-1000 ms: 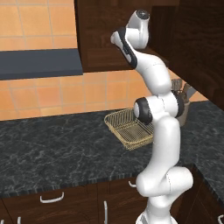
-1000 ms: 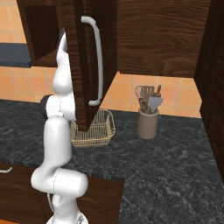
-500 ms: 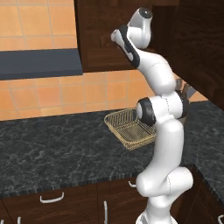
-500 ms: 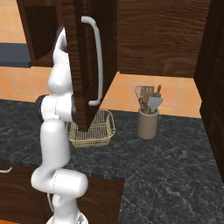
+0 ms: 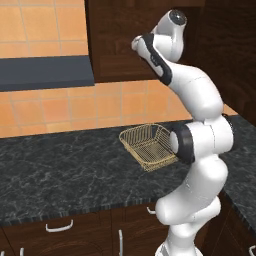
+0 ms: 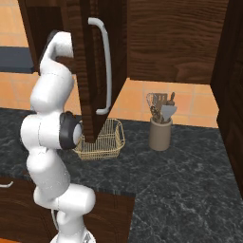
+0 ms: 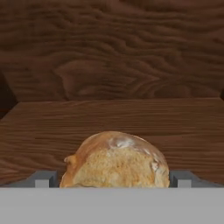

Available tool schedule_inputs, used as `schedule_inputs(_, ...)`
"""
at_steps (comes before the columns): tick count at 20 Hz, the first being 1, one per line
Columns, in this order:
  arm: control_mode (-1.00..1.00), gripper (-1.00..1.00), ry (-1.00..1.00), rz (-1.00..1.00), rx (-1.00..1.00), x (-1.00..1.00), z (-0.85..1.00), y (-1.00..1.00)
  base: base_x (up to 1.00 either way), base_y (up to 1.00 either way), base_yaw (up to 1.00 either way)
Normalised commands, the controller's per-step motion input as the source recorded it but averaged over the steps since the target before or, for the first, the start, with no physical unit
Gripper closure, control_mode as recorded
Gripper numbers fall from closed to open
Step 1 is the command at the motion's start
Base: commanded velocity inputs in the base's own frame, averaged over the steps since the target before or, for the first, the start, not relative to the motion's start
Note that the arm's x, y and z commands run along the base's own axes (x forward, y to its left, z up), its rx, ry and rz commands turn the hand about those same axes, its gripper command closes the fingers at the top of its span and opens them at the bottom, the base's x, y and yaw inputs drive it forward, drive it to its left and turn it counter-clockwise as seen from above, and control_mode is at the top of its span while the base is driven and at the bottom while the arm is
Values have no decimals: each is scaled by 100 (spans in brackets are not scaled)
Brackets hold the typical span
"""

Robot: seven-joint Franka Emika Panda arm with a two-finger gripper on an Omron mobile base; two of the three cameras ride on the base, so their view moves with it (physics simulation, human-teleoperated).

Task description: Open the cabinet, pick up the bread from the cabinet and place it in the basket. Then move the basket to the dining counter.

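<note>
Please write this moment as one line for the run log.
stage: taking bread out of cabinet | dark brown wall cabinet: open | gripper: closed on round tan bread roll | golden wire basket: holds nothing

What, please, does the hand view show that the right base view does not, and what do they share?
The hand view gives the round tan-brown bread roll in the cabinet, held between the gripper's fingertips. The right base view gives the golden wire mesh basket on the black marbled counter, the tan utensil holder and the door's silver bar handle. Both show the dark brown wood-grain cabinet.

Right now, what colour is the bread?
Tan-brown, with a paler floury crust; the bread shows best in the hand view.
</note>
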Motion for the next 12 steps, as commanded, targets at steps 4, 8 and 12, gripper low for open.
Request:
schedule_inputs(4, -100, 100, -16, 0, 0, -100, 0, 0, 0, 0, 0)
schedule_inputs(8, -100, 100, -3, 0, 0, -100, 30, 0, 0, 0, 0)
schedule_inputs(12, -100, 100, 0, 0, 0, -100, 21, -8, 0, 0, 0)
